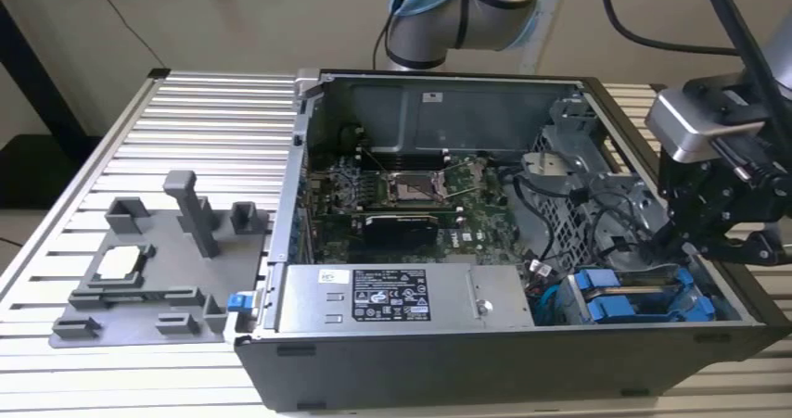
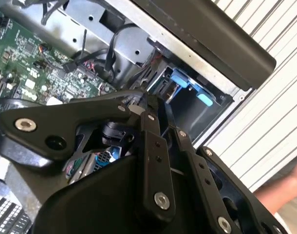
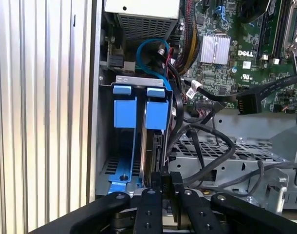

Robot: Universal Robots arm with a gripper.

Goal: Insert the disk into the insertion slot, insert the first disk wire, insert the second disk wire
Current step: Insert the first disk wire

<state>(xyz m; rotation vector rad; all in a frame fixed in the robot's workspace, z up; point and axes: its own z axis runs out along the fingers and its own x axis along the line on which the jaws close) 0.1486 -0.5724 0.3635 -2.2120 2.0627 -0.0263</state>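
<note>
1. One arm reaches into the case [image 1: 495,362] at the exterior view's right, hand [image 1: 662,244] low inside.
2. First wrist view: fingers [image 3: 158,183] narrow, nearly together, tips at disk [image 3: 156,114], seated in bay [image 3: 134,80].
3. Exterior view: grey fixture [image 1: 148,279] on desk [image 1: 210,121].

The exterior view is looking down from a raised, distant station onto the whole open black computer case [image 1: 495,367] and ribbed silver metal table [image 1: 210,121], facing the arm's base. Both wrist views are riding close behind the black gripper [image 3: 166,178] [image 2: 139,105], looking past it into the case at differing angles. All three views are sharing the blue plastic drive carriers [image 1: 619,307] [image 3: 125,112] [image 2: 187,83] and green motherboard [image 1: 396,196] [image 3: 226,48] [image 2: 31,63].
</note>
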